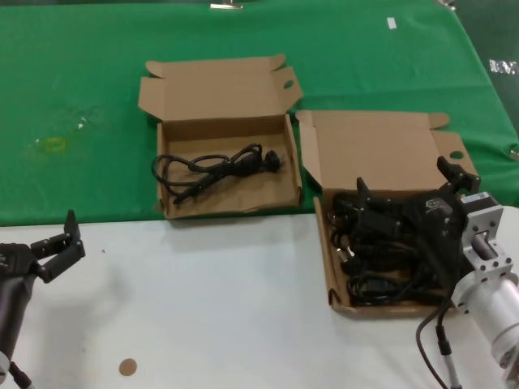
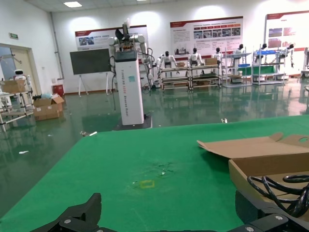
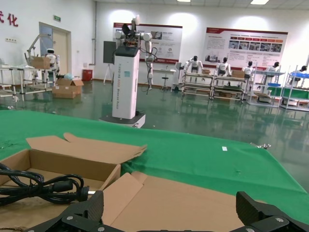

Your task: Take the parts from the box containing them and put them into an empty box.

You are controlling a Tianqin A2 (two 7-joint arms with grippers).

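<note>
The box containing the parts (image 1: 324, 166) stands at the right, on the line between green cloth and white table, holding several tangled black cords (image 1: 381, 259). My right gripper (image 1: 404, 178) hovers over its back half, open, with nothing between the fingers; in the right wrist view this gripper (image 3: 171, 208) faces the raised lid (image 3: 183, 198). The other box (image 1: 276, 194), with an oval slot in its flap, lies to the left on the green cloth and holds one coiled cord (image 1: 215, 168). My left gripper (image 1: 61, 243) waits open at the table's front left.
Green cloth (image 1: 81, 65) covers the far half and the bare white table (image 1: 227, 308) the near half. A small brown disc (image 1: 127, 367) lies near the front edge. A yellow mark (image 1: 55, 144) sits on the cloth at far left.
</note>
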